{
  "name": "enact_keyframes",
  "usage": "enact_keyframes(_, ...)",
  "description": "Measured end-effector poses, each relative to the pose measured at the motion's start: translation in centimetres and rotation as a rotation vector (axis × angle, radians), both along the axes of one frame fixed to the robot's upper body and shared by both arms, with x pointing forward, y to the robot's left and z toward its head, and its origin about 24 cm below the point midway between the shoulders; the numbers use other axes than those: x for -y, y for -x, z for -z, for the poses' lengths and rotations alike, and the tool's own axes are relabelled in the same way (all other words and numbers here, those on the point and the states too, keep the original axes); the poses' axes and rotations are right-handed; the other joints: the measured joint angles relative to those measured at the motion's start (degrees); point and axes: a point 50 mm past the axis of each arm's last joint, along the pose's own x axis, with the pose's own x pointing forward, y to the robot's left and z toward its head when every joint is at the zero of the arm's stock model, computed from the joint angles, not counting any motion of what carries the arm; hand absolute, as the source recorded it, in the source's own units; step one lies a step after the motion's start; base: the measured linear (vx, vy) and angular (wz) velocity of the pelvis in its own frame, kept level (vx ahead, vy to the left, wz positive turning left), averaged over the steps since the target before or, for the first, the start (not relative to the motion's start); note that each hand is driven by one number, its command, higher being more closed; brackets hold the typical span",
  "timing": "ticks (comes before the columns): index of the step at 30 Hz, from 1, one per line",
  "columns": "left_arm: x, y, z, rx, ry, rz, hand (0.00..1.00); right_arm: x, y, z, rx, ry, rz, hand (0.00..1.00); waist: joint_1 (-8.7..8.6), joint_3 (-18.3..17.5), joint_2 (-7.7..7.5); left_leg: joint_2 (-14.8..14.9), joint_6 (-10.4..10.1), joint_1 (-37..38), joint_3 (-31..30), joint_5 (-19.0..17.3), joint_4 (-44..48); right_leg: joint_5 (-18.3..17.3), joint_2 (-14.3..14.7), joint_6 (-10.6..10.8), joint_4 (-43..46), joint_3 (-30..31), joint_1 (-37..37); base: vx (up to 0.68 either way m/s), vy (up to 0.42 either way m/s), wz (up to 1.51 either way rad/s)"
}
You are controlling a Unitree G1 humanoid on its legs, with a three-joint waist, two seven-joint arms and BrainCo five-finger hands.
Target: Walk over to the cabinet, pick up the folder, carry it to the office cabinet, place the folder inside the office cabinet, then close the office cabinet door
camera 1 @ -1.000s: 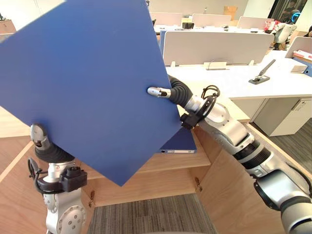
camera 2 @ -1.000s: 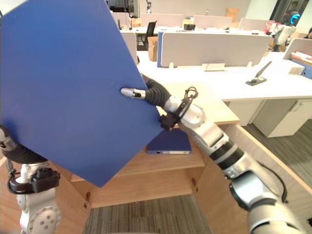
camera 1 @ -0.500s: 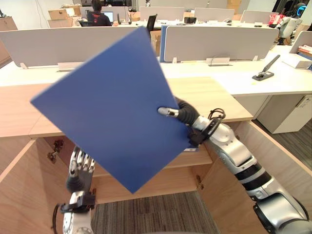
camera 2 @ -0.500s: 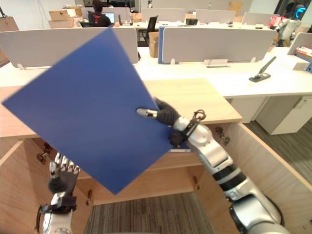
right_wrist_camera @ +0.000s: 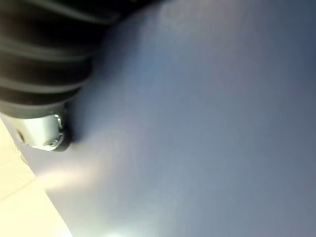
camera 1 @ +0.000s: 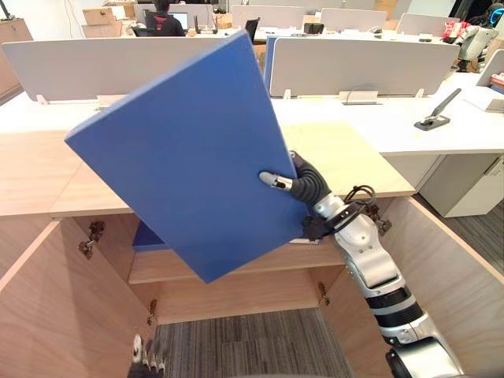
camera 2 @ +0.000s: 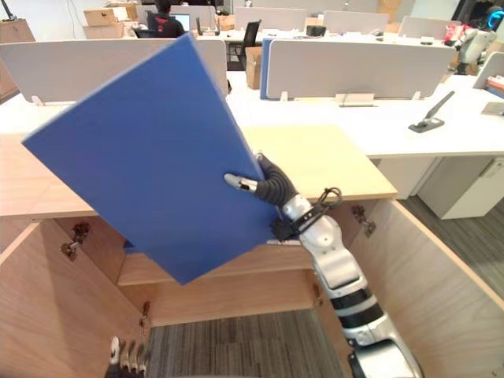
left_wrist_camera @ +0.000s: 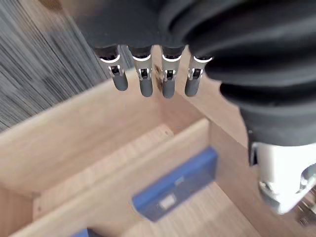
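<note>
A large blue folder (camera 1: 181, 157) hangs tilted in the air in front of the open wooden cabinet (camera 1: 236, 264). My right hand (camera 1: 293, 183) is shut on its right edge, with the thumb on the near face and the fingers hidden behind it. The folder's blue face (right_wrist_camera: 207, 123) lies close against that hand in the right wrist view. My left hand (camera 1: 146, 364) is low above the carpet, apart from the folder. Its fingers (left_wrist_camera: 143, 79) are straight and hold nothing.
Another blue folder (left_wrist_camera: 173, 190) lies flat on the cabinet's shelf. The cabinet doors stand open at the left (camera 1: 55, 299) and right (camera 1: 441, 276). Behind are white desks with grey dividers (camera 1: 354, 63), a stapler (camera 1: 435, 118) and a seated person (camera 1: 165, 16).
My left hand has let go of the folder's lower left edge and dropped to the bottom of the view. The folder, now in my right hand alone, has sunk lower towards the cabinet.
</note>
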Motion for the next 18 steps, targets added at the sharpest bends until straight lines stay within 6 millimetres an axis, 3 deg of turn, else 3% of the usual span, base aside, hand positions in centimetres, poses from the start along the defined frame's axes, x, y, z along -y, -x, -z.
enact_keyframes(3, 0.3, 2.1, 0.7, -0.097, 0.002, 0.038, 0.00, -0.3, 0.1, 0.2, 0.012, 0.037, 0.006, 1.00, 0.02, 0.2, -0.37, 0.2, -0.1, 0.1, 0.0, 0.0, 0.0, 0.0, 0.2, 0.0, 0.0, 0.0, 0.2, 0.00, 0.000, 0.00)
enact_keyframes(7, 0.6, 5.2, 1.9, -0.272, 0.015, 0.097, 0.00, -3.0, 1.3, 1.8, -0.007, 0.130, -0.117, 1.00, -0.36, 0.4, -0.66, 0.5, -0.1, 0.3, -0.1, 0.1, 0.0, 0.0, 0.5, 0.0, 0.0, 0.1, 0.3, 0.00, 0.000, 0.00)
enact_keyframes(8, 0.6, 6.0, 2.0, -0.298, 0.024, 0.079, 0.00, -4.4, 2.5, 3.5, -0.055, 0.205, -0.243, 1.00, -0.36, 0.6, -1.09, 0.6, -0.1, 0.3, -0.1, 0.1, 0.0, 0.0, 0.6, 0.0, -0.1, 0.1, 0.3, 0.00, 0.000, 0.00)
enact_keyframes(9, 0.5, 6.0, 2.0, -0.302, 0.025, 0.075, 0.00, -4.6, 2.8, 3.8, -0.064, 0.222, -0.266, 1.00, -0.29, 0.6, -1.15, 0.6, -0.2, 0.3, -0.1, 0.1, 0.0, 0.0, 0.6, 0.0, -0.2, 0.1, 0.3, 0.00, 0.000, 0.00)
enact_keyframes(12, 0.3, 6.5, 2.1, -0.318, 0.027, 0.057, 0.00, -5.7, 5.0, 7.9, -0.188, 0.367, -0.424, 1.00, 0.26, 0.9, -1.59, 0.6, -0.2, 0.3, -0.2, 0.0, 0.0, 0.0, 0.6, 0.0, -0.3, 0.1, 0.3, 0.00, 0.000, 0.00)
enact_keyframes(16, 0.2, 6.4, 2.3, -0.331, 0.031, 0.065, 0.00, -4.3, 5.8, 13.7, -0.339, 0.592, -0.429, 1.00, 0.29, 2.1, -1.88, 0.1, -0.5, 0.2, -0.5, -0.3, 0.0, 0.0, 0.2, 0.0, -0.2, 0.0, 0.3, 0.00, 0.000, 0.00)
enact_keyframes(18, 0.2, 6.0, 2.3, -0.324, 0.030, 0.076, 0.00, -2.4, 5.8, 16.4, -0.389, 0.765, -0.395, 1.00, 0.42, 2.8, -1.79, -0.3, -0.5, 0.1, -1.0, -0.4, 0.0, -0.1, -0.2, 0.1, -0.1, 0.0, 0.3, 0.00, 0.016, 0.04)
